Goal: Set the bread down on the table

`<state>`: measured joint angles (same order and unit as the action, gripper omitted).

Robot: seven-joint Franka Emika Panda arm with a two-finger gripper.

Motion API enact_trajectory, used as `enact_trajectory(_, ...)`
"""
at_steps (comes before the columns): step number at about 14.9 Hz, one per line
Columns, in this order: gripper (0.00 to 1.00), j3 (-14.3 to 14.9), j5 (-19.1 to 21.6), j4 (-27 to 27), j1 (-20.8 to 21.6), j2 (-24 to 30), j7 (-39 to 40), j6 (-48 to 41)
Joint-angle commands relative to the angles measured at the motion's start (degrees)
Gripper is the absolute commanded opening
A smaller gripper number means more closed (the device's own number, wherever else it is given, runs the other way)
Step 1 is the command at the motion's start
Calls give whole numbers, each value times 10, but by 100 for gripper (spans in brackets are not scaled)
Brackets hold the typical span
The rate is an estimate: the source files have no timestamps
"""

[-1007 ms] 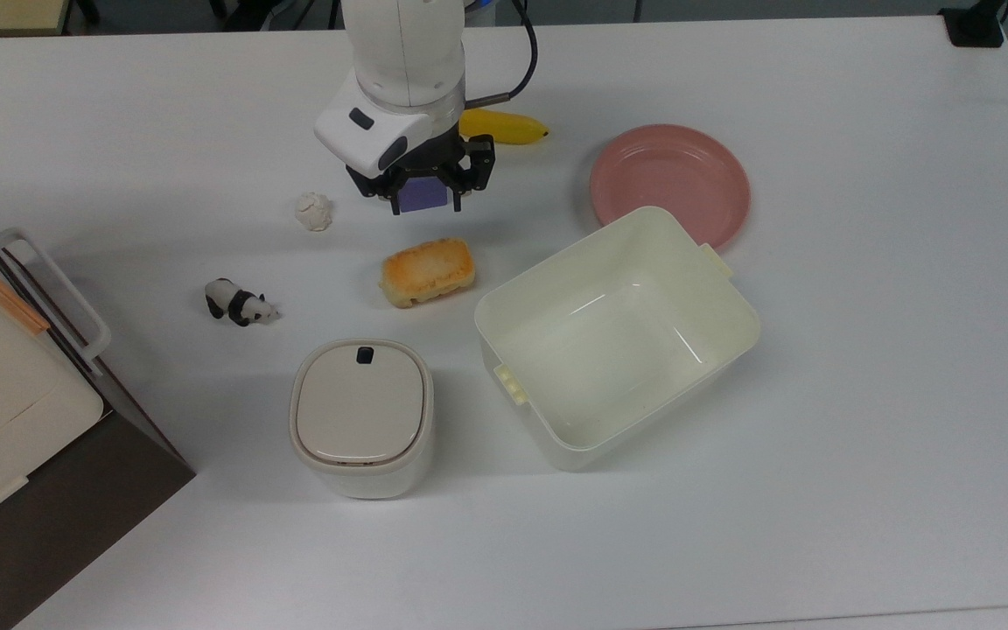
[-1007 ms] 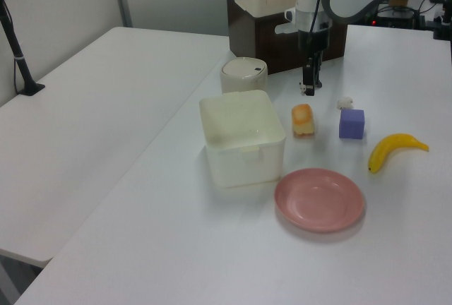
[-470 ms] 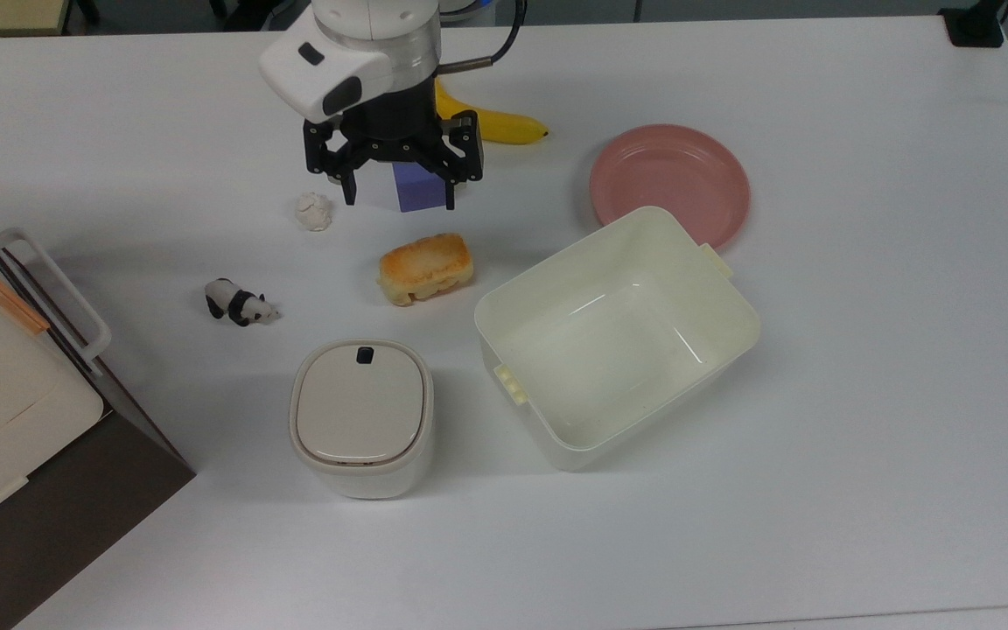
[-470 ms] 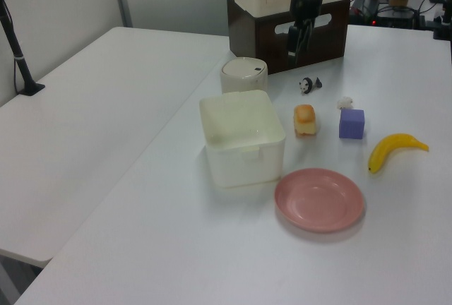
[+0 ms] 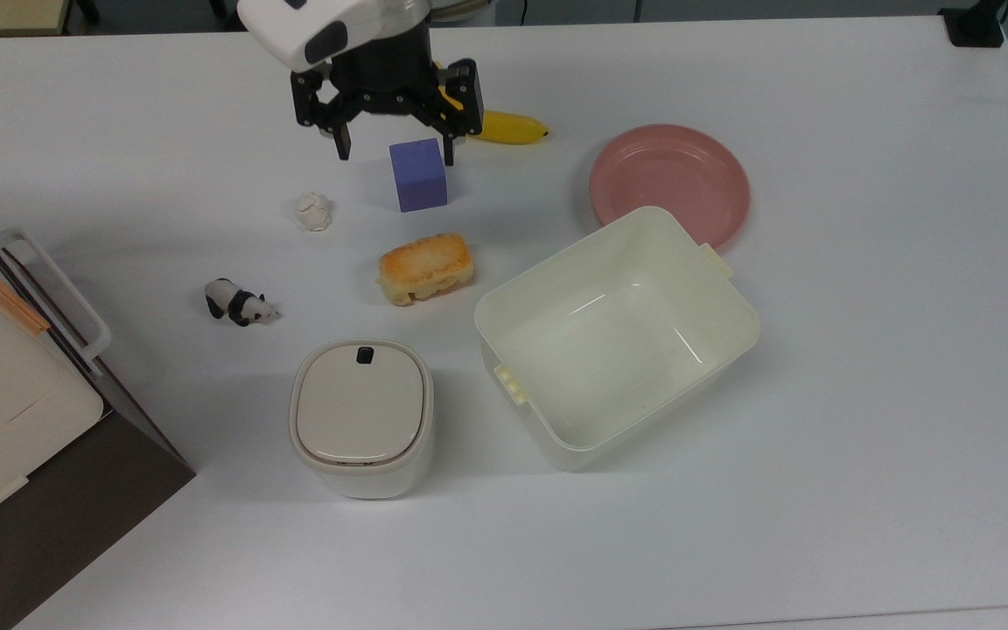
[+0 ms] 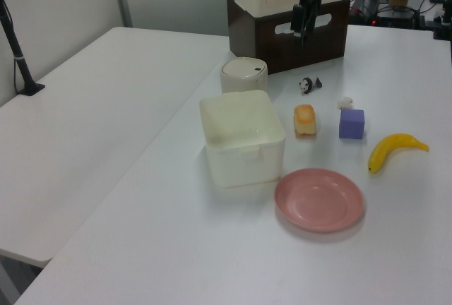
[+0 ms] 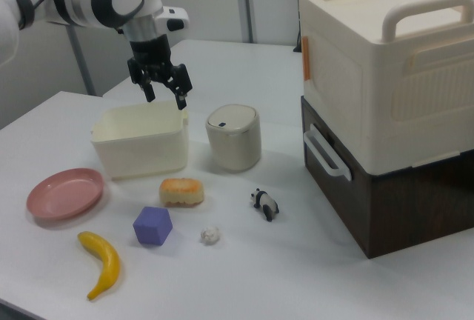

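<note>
In the right view, going from near to far: the banana (image 7: 101,262) is lying closest, then the cube (image 7: 152,225) and a little white ball (image 7: 210,235). A toy panda (image 7: 264,204) is standing a bit to the right view's right. Next, the bread (image 7: 181,192) is lying flat on the table (image 7: 244,275), touching nothing. It is sitting between the cube and the bin (image 7: 141,141). The pink plate (image 7: 64,192) is sitting at the right view's left. Behind the bread, a pot (image 7: 233,137) with a lid is standing beside the bin. The gripper (image 7: 164,92) is hanging up in the air. Its fingers are spread wide apart and are holding nothing. In the top view, the gripper (image 5: 392,150) is hanging over the far edge of the cube (image 5: 418,175).
</note>
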<state>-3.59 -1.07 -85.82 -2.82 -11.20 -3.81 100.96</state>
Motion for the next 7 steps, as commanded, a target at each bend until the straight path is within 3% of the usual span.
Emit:
enact_trajectory(1,100,2,8,20,2,5,-12,-30)
enact_trajectory(7,100,3,10,42,3,5,-11,-65)
